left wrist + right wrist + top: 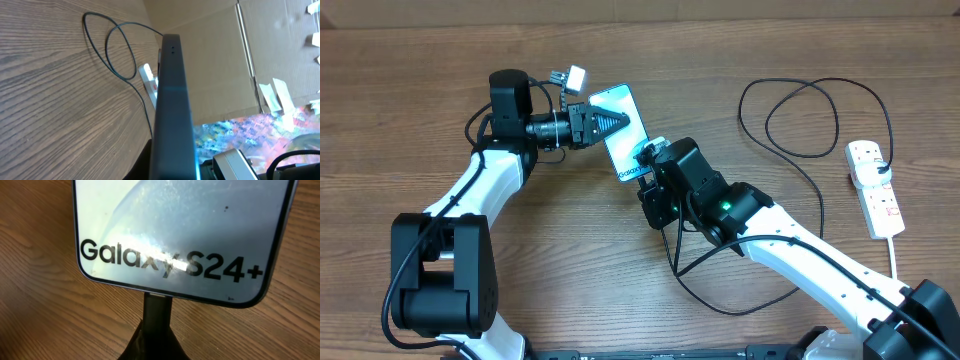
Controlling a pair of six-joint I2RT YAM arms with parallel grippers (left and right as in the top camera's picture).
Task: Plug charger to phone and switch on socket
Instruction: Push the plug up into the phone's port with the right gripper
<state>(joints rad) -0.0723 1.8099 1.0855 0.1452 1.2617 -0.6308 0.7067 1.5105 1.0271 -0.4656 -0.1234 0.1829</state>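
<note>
Black charger (158, 311) pinched in right gripper (648, 158), phone (626, 150) in left gripper (615, 121), fingertips hidden.

I see a wooden table (570, 270); at its far right lies the looped charger (804, 156), with the socket (876, 188) beside it near the right edge.

Phone (628, 152): slim, light blue screen, black edges, "Galaxy S24+" text at its 5 o'clock end. Sits just 11 o'clock of table centre, long axis 11-to-5.

Charger (741, 112): thin black cable, looped at 2 o'clock. It trails toward 6 o'clock, and its black connector tip (159, 311) touches the phone's text-end edge; fully seated or not, can't tell.

Socket (875, 190): white power strip with red switch marks, flat at 3 o'clock near the table edge.
</note>
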